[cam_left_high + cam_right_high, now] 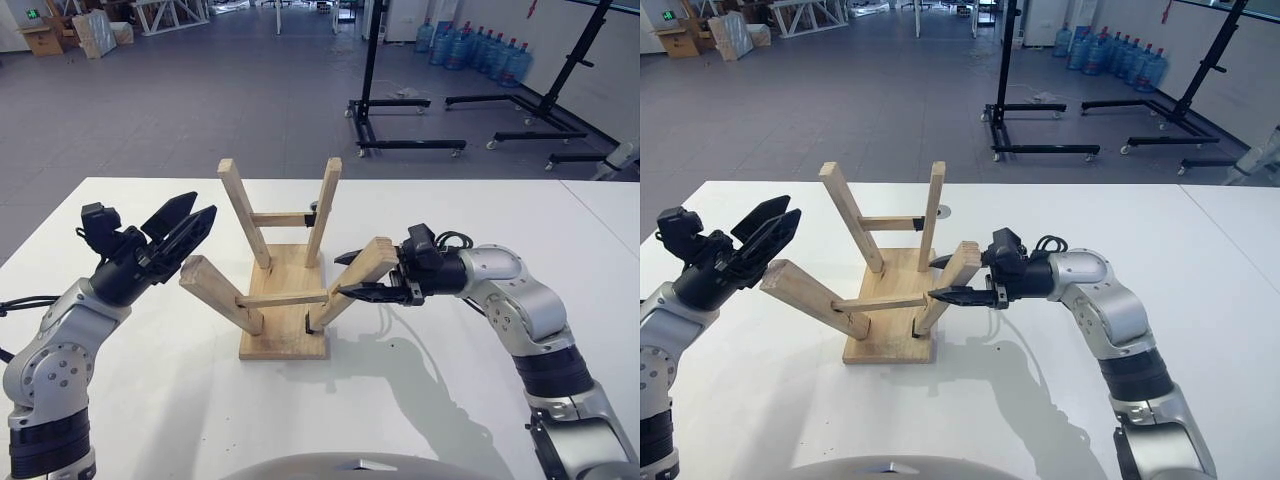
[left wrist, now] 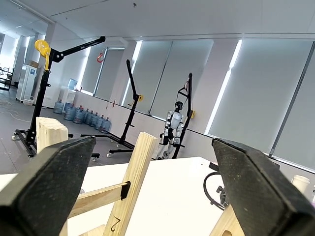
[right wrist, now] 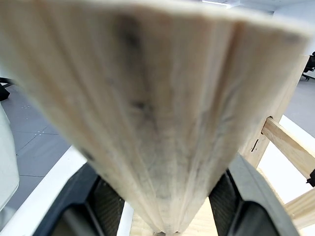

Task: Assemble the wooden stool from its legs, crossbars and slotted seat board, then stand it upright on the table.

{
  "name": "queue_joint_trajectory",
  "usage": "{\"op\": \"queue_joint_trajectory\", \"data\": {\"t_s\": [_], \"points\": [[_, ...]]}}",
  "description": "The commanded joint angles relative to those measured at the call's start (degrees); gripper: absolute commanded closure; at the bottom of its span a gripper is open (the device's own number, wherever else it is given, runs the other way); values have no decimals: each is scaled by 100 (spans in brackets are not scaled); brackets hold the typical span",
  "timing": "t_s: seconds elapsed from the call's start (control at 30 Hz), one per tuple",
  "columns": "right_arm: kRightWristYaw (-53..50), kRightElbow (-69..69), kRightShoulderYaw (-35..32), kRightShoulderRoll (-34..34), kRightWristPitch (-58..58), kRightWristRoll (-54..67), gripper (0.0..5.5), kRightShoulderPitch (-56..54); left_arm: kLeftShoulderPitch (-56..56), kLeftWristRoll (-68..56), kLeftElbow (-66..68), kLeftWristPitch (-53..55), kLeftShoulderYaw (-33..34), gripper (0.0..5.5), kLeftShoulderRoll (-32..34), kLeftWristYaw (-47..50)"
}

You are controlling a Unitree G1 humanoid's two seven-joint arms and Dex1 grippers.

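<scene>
The wooden stool lies upside down on the white table, its seat board (image 1: 285,338) flat and its legs pointing up. Two far legs (image 1: 245,213) (image 1: 324,208) are joined by a crossbar (image 1: 283,218). The near left leg (image 1: 220,293) and near right leg (image 1: 352,278) lean outward, linked by a second crossbar (image 1: 285,297). My right gripper (image 1: 342,275) is shut on the near right leg, whose wood (image 3: 147,108) fills the space between its pads. My left gripper (image 1: 200,210) hangs open just above the near left leg's top, its fingers (image 2: 44,187) wide apart.
The table (image 1: 450,400) has free room around the stool on all sides. A second table (image 1: 615,205) adjoins at the right. On the floor beyond stand black wheeled frames (image 1: 400,110) and several water bottles (image 1: 480,45).
</scene>
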Motion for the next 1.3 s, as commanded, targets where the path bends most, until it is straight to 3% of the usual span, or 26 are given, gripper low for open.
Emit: {"op": "queue_joint_trajectory", "data": {"t_s": [0.03, 0.3, 0.6, 1.3], "points": [[-151, -16, 194, 63, -142, -271, 345, 101, -46, -39, 2, 121, -26, 117, 105, 9], [-396, -62, 236, 82, -274, -341, 345, 347, -6, -688, -277, 330, 158, 117, 280, -236], [-247, -51, 275, 10, -162, -211, 345, 225, 115, 244, 306, 244, -848, 117, 17, -326], [-325, -369, 567, 109, -355, -130, 345, 878, 319, 90, 447, 482, -1111, 117, 148, -339]]}}
